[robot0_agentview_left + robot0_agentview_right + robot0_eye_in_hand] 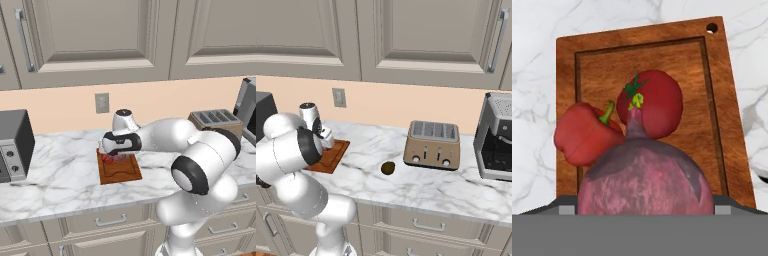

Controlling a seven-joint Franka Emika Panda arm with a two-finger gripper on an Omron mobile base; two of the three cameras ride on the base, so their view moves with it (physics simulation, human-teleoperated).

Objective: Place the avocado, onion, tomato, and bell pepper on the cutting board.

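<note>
The pink-purple onion [644,180] bulges large at the bottom of the hand view and sits between my fingertips; my gripper [114,157] is shut on it, low over the cutting board [722,100]. On the board lie the round tomato [654,102] and, to its left in the hand view, the blocky red bell pepper [582,135], touching each other. The board [122,172] lies on the marble counter below the wall outlet. The dark avocado [388,168] rests on the counter between the board [331,159] and the toaster.
A tan toaster [432,145] stands right of the avocado, and a coffee machine [496,145] sits at the far right. A dark toaster oven [15,145] is at the counter's left end. Wall cabinets hang above.
</note>
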